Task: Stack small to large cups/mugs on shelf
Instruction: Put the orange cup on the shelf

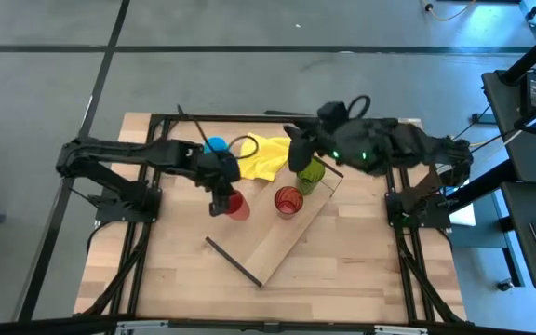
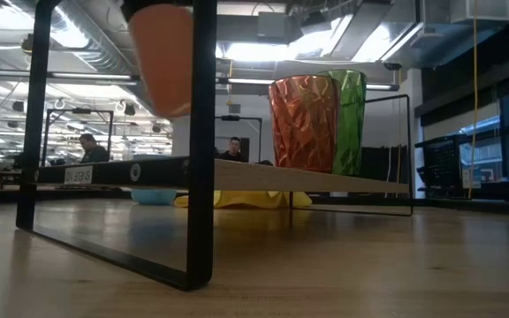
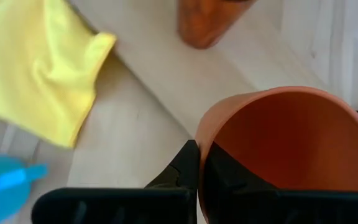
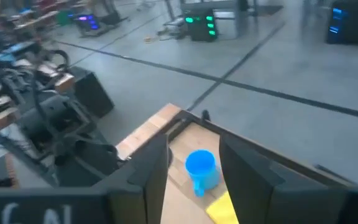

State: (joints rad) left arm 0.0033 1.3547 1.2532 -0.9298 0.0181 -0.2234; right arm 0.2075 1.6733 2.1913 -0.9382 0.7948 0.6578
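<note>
Both arms are dark, near-black, built of chunky jointed segments. The right arm point(image 1: 389, 149), at the frame's upper right, shows small green lights on its housing and a black cable looping above it. The left arm point(image 1: 128, 158), at centre left, has a thin black cable curling off its wrist. The right hand point(image 4: 192, 171) has two flat, dark, matte fingers.

The left pincer point(image 1: 221, 200) grips the smaller red cup point(image 1: 236, 207) beside the shelf point(image 1: 282, 240).
</note>
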